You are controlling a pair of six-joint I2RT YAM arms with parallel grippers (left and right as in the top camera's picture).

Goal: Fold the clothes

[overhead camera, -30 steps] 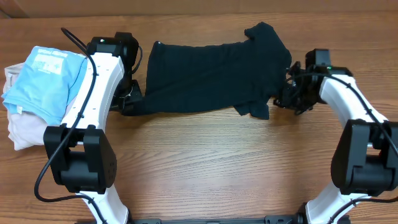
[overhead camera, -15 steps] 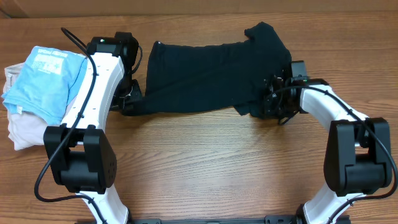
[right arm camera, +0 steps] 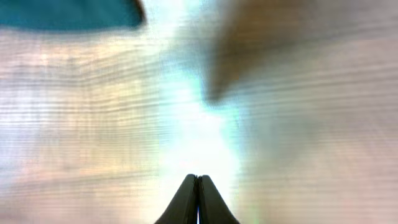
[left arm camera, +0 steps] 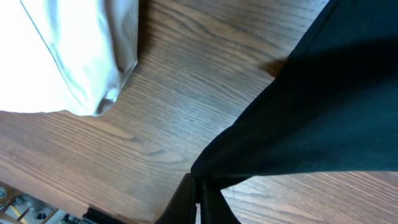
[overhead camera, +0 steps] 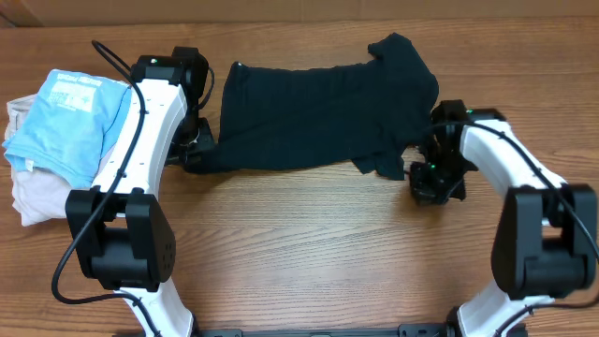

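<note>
The clothes (overhead camera: 318, 108), one black shirt-like garment, lie spread across the back middle of the table, with a sleeve bunched at the right end. My left gripper (overhead camera: 193, 152) is at the garment's lower left corner. In the left wrist view its jaws (left arm camera: 198, 182) are shut on a pinched fold of the black fabric (left arm camera: 311, 112). My right gripper (overhead camera: 434, 185) hovers over bare wood just right of the garment's lower right corner. Its fingers are pressed together (right arm camera: 198, 180) with nothing between them. Only a dark edge of fabric (right arm camera: 62, 12) shows at the top left of that view.
A light blue shirt with a white printed patch (overhead camera: 70, 117) lies on a beige garment (overhead camera: 28, 192) at the table's left end. The pale garment (left arm camera: 74, 56) shows close to the left gripper. The table's front edge (left arm camera: 56, 205) is near.
The right gripper went in over the garment's lower right corner, then drew back toward the front and closed empty. The left arm and the garment stayed put.
</note>
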